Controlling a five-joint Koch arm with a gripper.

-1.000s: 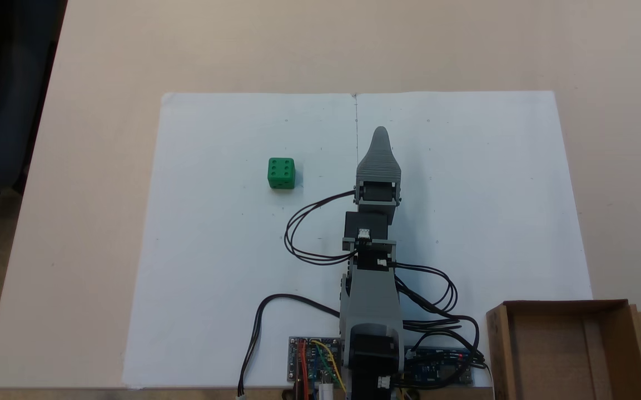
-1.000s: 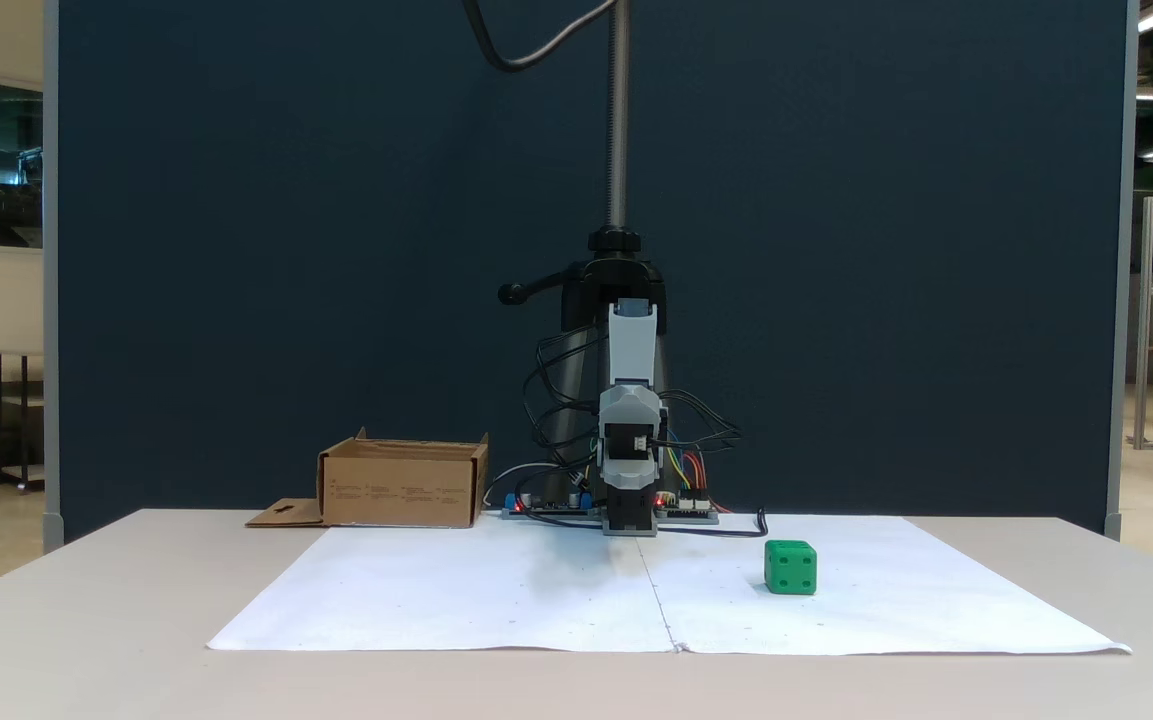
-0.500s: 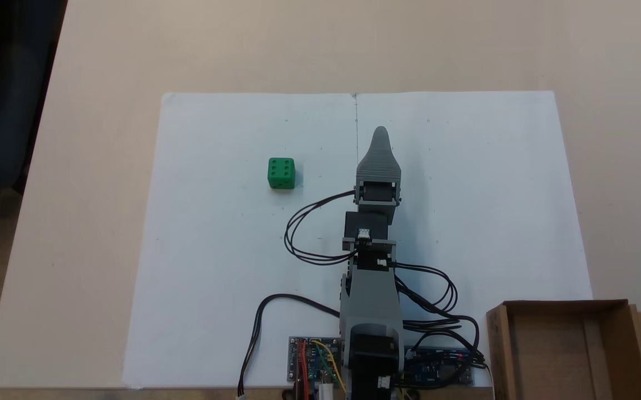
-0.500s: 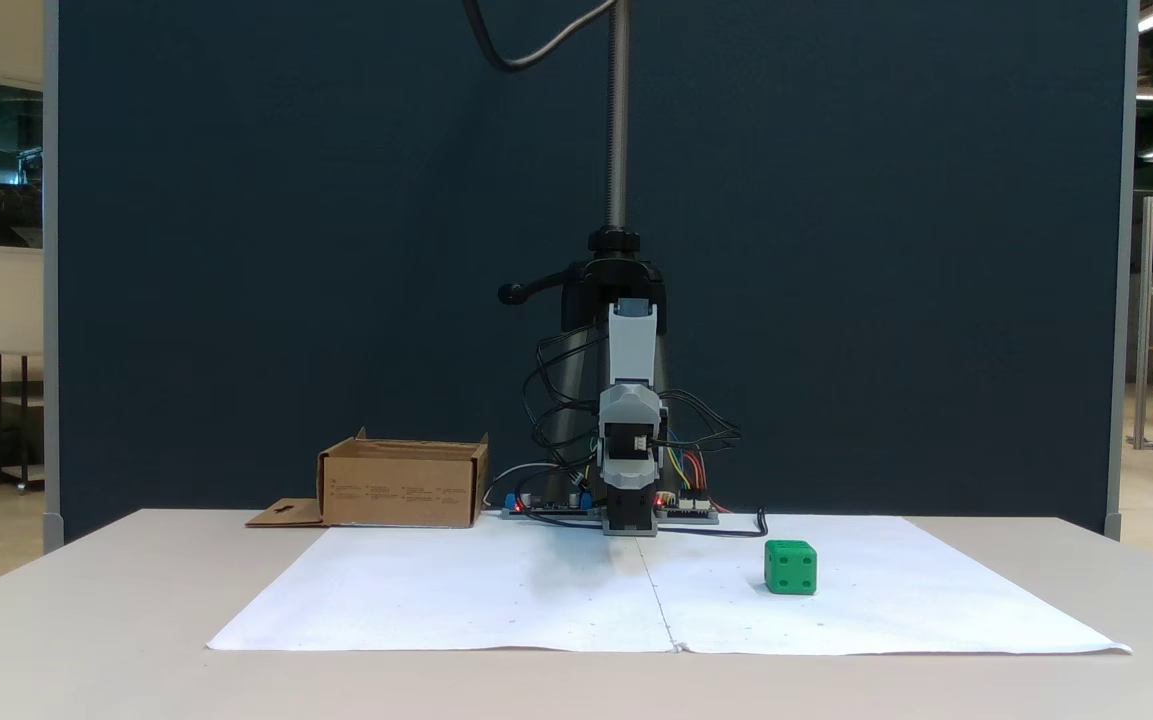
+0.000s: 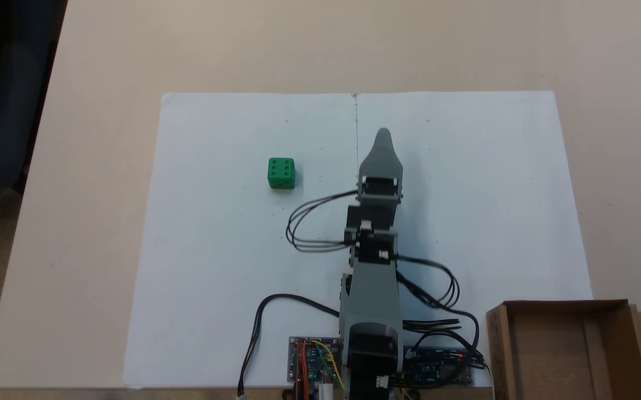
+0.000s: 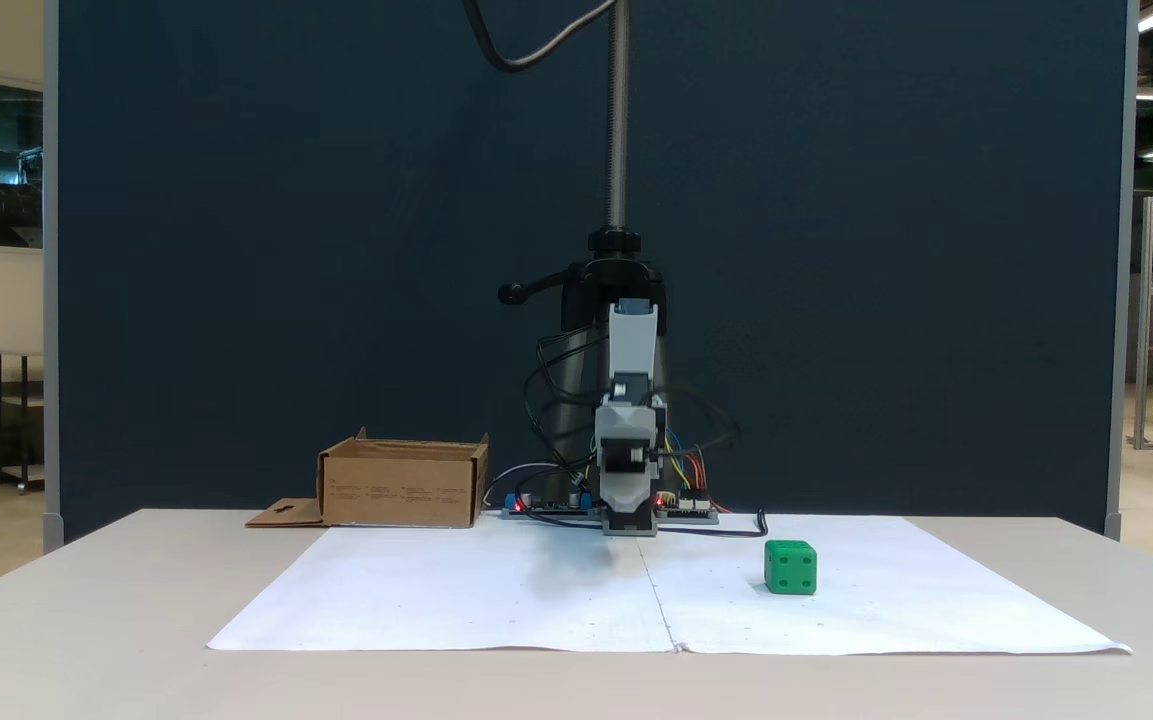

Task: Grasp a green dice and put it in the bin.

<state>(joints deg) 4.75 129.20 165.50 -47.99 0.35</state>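
On white paper [image 5: 465,166], the arm's gripper [image 5: 382,135], whose jaws overlap so their state cannot be told, points away from its base, well apart from the green dice [image 5: 281,173], with the bin [image 5: 567,306] empty beside the base; reaching seems barely begun, so next it must swing toward the dice.

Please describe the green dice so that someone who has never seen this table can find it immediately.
White paper covers the middle of the table. In the top-down fixed view, the green dice sits alone on the sheet's left half, apart from the gripper. It is the sole bright green thing: a small cube showing six pips on top.
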